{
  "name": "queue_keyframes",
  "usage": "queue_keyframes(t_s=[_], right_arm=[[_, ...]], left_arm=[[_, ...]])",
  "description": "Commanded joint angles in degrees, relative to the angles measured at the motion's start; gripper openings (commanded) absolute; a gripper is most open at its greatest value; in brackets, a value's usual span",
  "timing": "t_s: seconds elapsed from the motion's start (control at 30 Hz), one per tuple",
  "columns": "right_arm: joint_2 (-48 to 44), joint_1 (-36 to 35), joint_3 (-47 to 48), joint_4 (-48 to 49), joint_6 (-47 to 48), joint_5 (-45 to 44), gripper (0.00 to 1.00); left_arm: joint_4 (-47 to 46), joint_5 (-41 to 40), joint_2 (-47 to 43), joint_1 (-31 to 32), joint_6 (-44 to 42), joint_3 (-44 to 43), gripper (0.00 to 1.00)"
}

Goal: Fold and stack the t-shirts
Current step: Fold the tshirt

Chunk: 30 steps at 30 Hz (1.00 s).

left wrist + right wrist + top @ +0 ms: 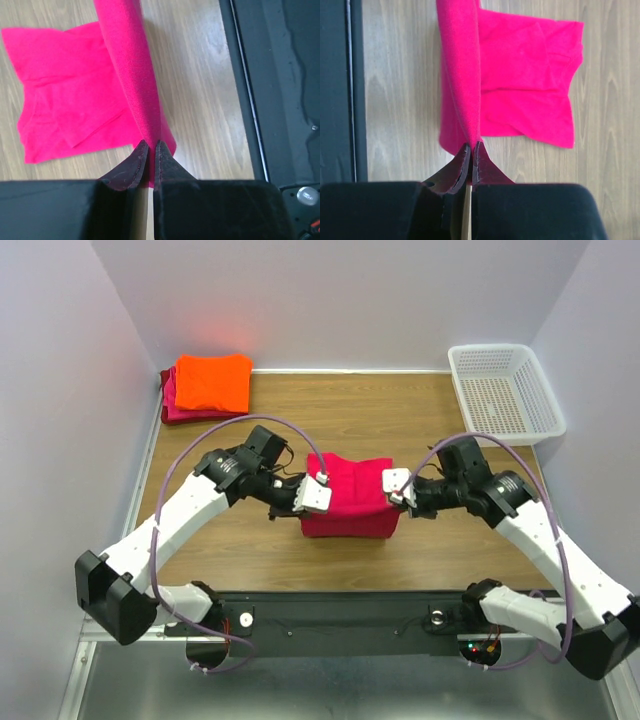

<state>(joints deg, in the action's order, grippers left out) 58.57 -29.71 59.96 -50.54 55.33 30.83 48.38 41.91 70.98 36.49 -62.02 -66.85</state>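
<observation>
My left gripper (150, 145) and right gripper (471, 146) each pinch an edge of the pink t-shirt (350, 502) stretched between them; uneven pulling could slip the thin hold and skew the fold.

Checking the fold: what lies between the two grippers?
The pink shirt, its raised edge running from the left gripper to the right gripper, both shut on it. The top view shows this.
</observation>
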Motion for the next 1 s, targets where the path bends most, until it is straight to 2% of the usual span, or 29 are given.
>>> queue_keyframes(t_s=[0.0, 0.17, 0.3, 0.5, 0.63, 0.7, 0.8, 0.9, 0.97], right_arm=[[7.50, 1.15, 3.75, -2.03, 1.87, -3.94, 0.01], [17.44, 7.29, 9.10, 0.97, 6.62, 0.02, 0.01], [26.93, 12.31, 15.25, 1.24, 11.02, 2.39, 0.01], [43.02, 16.08, 21.14, 5.36, 14.63, 2.83, 0.01], [51.19, 17.67, 22.21, 10.18, 14.37, 2.22, 0.01], [54.45, 17.85, 21.78, 12.65, 14.10, 1.26, 0.01], [56.75, 17.85, 22.47, 16.00, 12.87, 1.51, 0.01], [57.80, 17.67, 22.22, 16.88, 12.17, 1.78, 0.01], [56.05, 17.24, 20.55, 17.06, 12.17, 2.04, 0.01]], left_arm=[[6.81, -0.08, 5.89, -2.90, 0.06, -7.04, 0.00], [10.94, 3.35, 17.33, -8.35, -4.33, -18.73, 0.00], [15.51, 5.64, 32.61, -13.28, -8.46, -31.38, 0.00], [15.17, 5.11, 51.67, -14.08, -8.39, -51.32, 0.06], [11.58, 5.28, 61.54, -14.43, -4.08, -58.64, 0.09], [7.11, 5.02, 64.01, -14.52, -0.66, -58.76, 0.10], [5.41, 4.41, 64.90, -14.43, 0.32, -56.03, 0.10], [3.22, 3.88, 62.80, -14.52, 1.29, -50.06, 0.10], [3.91, 6.32, 60.69, -14.43, 0.15, -44.09, 0.09]])
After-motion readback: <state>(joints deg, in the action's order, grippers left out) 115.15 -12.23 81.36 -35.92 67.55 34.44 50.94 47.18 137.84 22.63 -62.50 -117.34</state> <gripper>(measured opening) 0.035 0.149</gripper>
